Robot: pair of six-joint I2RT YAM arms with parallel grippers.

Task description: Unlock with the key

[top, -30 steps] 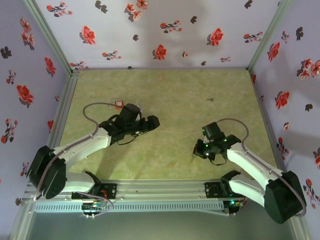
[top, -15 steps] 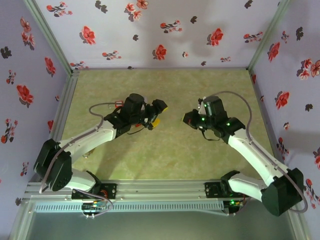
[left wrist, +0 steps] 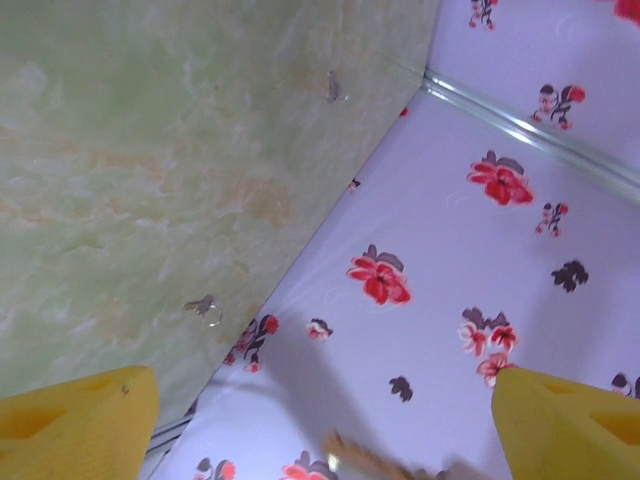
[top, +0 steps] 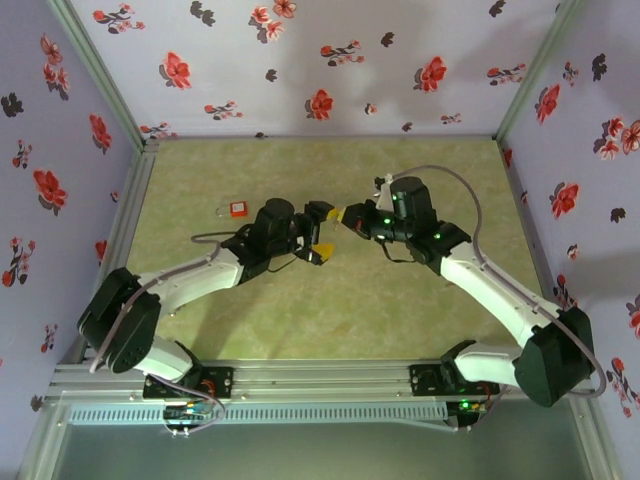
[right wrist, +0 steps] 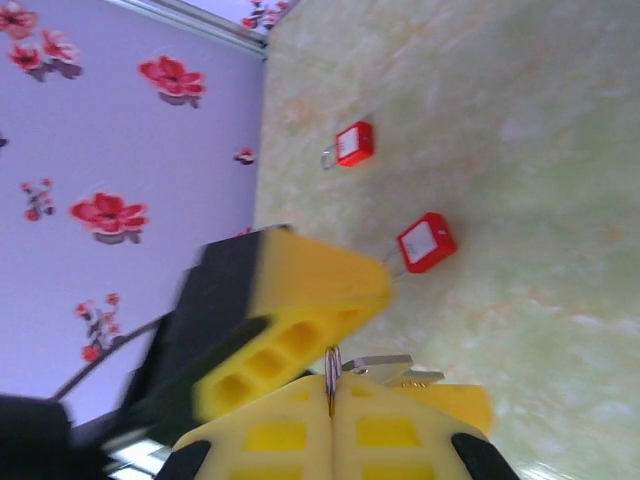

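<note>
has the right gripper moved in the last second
Yes. The right gripper, shut on the key, has swung away from the front rail, up the view and leftward, to just beside the open left gripper.

No text, brand or number can be read; the red padlock point(right wrist: 426, 242) just beyond the left arm carries a white label point(right wrist: 421, 240), illegible
</note>
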